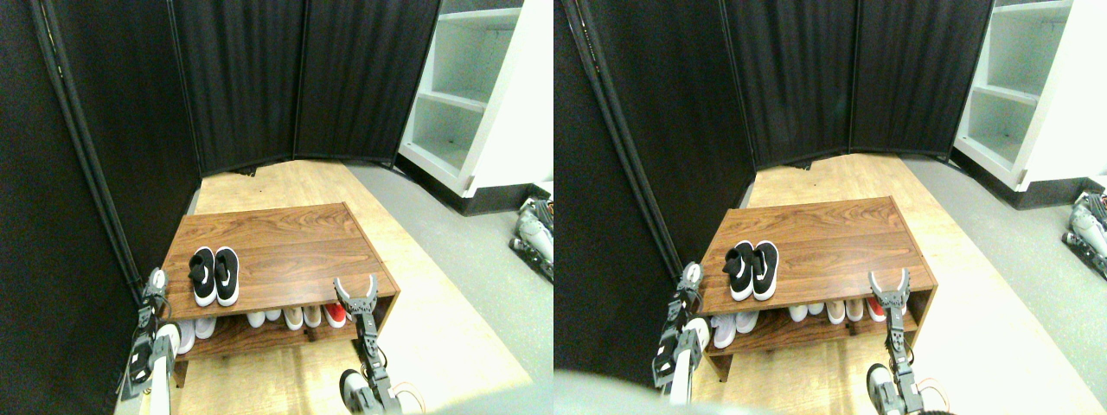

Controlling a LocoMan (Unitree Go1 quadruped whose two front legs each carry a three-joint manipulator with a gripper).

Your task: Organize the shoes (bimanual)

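The black low-top sneakers point(214, 276) stand side by side, touching, on the top of the wooden shoe rack point(285, 246), near its left front corner, toes pointing toward me. Each has a white sole and a small white side mark.

My right gripper point(355, 286) hangs over the rack's front right corner, raised on its pale limb, its jaws spread wide in a V and holding nothing. It is well apart from the sneakers. My left gripper point(155, 282) sits just beside the rack's left edge, near the sneakers but not touching them; I cannot tell whether its jaws are apart or together, it is too small and turned away.

On the lower shelf point(242, 337) below the top board stands a row of other shoes: white shoes point(203, 327) at the left, beige shoes point(294, 316) further right, and a red shoe point(335, 315) just behind my right limb.

Behind the rack hangs a black curtain screen point(242, 78), and a white shelving unit point(467, 95) stands at the far right.
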